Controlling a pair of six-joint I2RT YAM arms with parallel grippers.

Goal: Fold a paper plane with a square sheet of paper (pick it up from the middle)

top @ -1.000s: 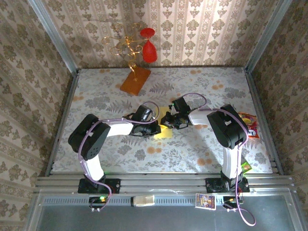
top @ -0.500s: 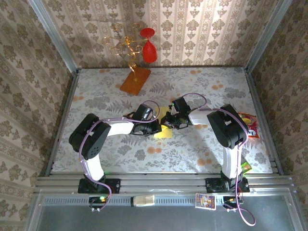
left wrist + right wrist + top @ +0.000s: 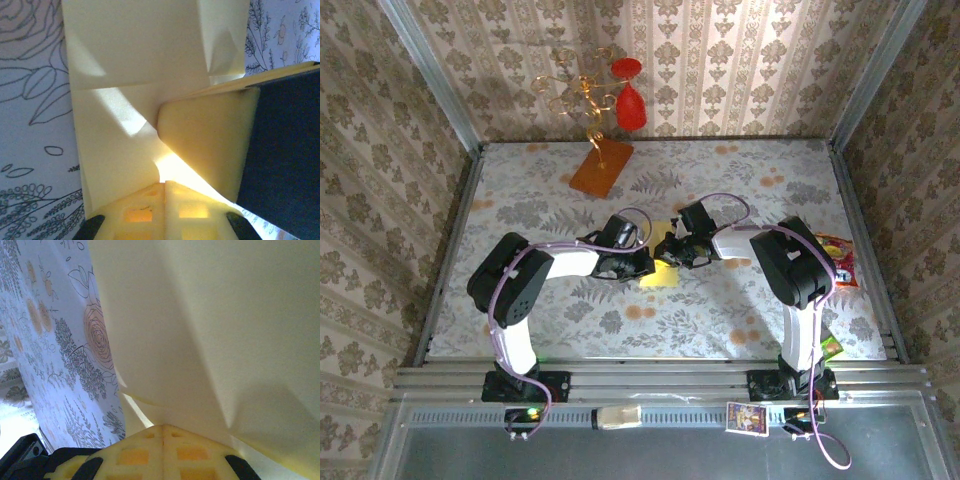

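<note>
Pale-yellow paper [image 3: 658, 278], creased, sits midway between the counter's [image 3: 740, 320] side edges, pinched by the left fingers [image 3: 142, 216] on one side and the right fingers [image 3: 135, 458] opposite.

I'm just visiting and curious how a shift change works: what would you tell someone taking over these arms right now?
Left gripper: shut, pinching the square sheet of paper.
Right gripper: shut on the same sheet, opposite side.
Sheet: between the two grippers, middle of the table, creased, with flaps folded over.
Done: early folds.
Left: remaining folds; no pointed plane yet.
</note>
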